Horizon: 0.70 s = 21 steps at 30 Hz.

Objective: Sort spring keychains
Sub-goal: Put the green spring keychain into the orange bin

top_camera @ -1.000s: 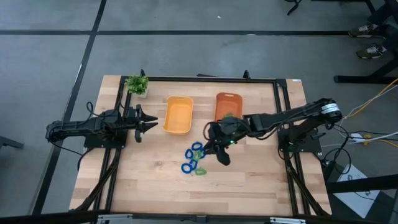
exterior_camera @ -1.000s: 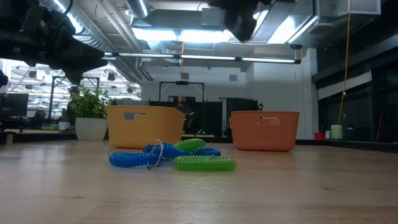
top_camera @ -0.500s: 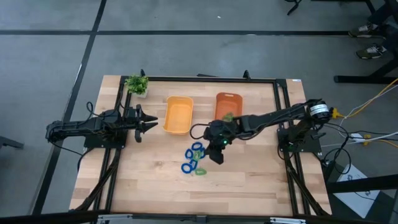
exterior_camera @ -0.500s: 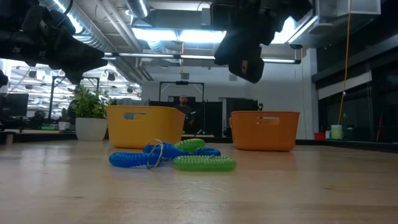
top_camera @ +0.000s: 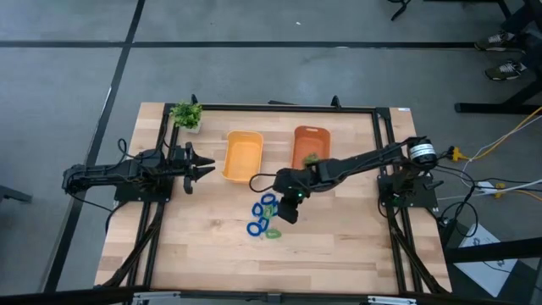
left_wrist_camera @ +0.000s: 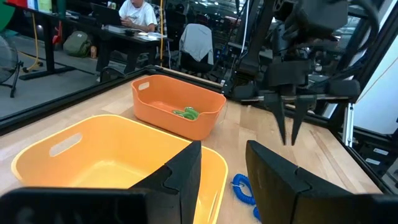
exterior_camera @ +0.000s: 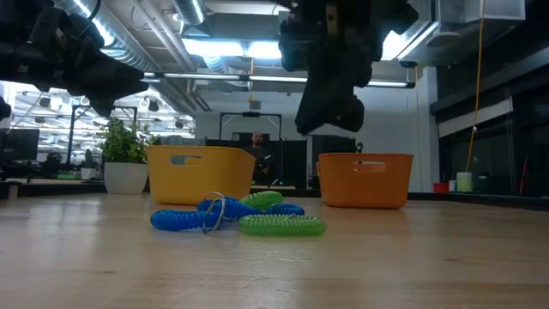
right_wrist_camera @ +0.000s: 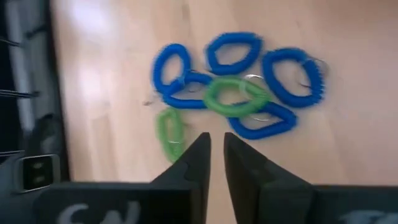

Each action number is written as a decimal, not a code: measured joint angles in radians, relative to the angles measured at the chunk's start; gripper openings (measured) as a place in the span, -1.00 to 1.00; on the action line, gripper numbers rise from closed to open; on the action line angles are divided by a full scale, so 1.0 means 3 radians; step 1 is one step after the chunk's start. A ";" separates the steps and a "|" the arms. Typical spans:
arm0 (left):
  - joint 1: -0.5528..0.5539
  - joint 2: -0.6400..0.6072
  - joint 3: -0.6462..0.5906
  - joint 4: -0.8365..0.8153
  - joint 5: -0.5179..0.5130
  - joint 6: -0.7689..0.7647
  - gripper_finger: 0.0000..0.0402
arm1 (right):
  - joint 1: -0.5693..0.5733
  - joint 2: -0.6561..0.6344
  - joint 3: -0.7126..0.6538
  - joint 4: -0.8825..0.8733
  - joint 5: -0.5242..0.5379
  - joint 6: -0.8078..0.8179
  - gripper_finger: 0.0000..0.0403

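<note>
The spring keychains (top_camera: 265, 216) lie in a small heap on the table: several bright blue coil loops and two green ones (right_wrist_camera: 236, 96), (right_wrist_camera: 169, 130). One more green keychain (left_wrist_camera: 185, 112) lies inside the orange bin (top_camera: 310, 144). My right gripper (top_camera: 288, 212) hangs above the heap's right side, well clear of it in the low view (exterior_camera: 330, 127). Its fingers point down, open by a narrow gap (right_wrist_camera: 216, 155). My left gripper (top_camera: 207, 167) waits open, level, just left of the yellow bin (top_camera: 243, 157).
A small potted plant (top_camera: 186, 114) stands at the table's far left corner. The two bins sit side by side behind the heap. Bare wood lies on the near half of the table (top_camera: 254, 263). A person sits at a desk in the room beyond (left_wrist_camera: 134, 12).
My right gripper has moved toward the table's left and come down, from near the orange bin to above the keychain heap. The keychains and my left arm have stayed where they were.
</note>
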<state>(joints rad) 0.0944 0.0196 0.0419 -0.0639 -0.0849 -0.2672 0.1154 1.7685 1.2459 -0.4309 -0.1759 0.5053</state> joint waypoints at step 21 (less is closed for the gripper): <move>0.0001 0.0000 0.0001 0.0000 0.0000 0.0000 -0.39 | 0.0110 0.0675 0.0665 -0.0340 0.0059 -0.0620 0.23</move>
<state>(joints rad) 0.0947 0.0195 0.0422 -0.0639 -0.0849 -0.2672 0.1485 1.9709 1.4454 -0.5327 -0.1583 0.3193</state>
